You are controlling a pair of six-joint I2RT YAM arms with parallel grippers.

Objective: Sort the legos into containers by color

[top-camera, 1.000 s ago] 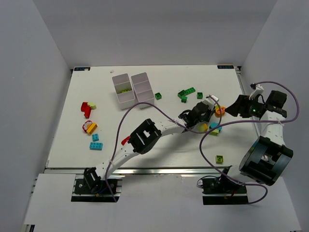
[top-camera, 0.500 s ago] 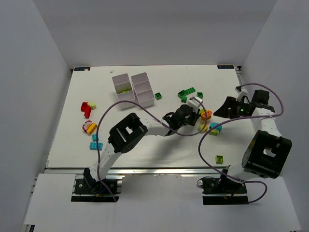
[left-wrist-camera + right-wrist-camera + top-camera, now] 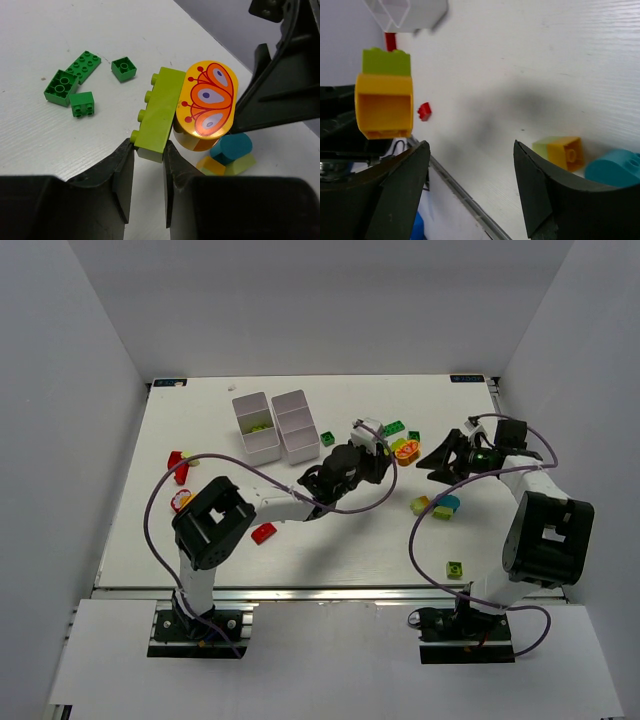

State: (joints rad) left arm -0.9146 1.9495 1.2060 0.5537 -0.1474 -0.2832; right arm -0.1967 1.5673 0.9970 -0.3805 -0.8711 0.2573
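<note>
My left gripper [image 3: 148, 148] is shut on one end of a lime green lego [image 3: 160, 115], held above the table. An orange-yellow rounded lego with a butterfly print [image 3: 207, 102] is stuck to its side. From above, this pair [image 3: 405, 448] hangs right of the two white containers [image 3: 243, 410] [image 3: 312, 445]. My right gripper [image 3: 436, 454] is open just right of the pair and holds nothing. In the right wrist view the yellow lego [image 3: 385, 105] sits left of the open gripper [image 3: 470, 146], outside the gap.
Dark green legos [image 3: 75, 75] [image 3: 123, 68] lie beyond the held pair. A cyan, yellow and lime cluster [image 3: 437, 505] lies below the right gripper, with a lime brick [image 3: 455, 568] nearer the front. Red legos [image 3: 178, 462] [image 3: 263, 532] lie on the left half.
The left arm has swung left and towards the back with the lime and orange pair in its grip. The right gripper has followed it leftwards, staying open.
</note>
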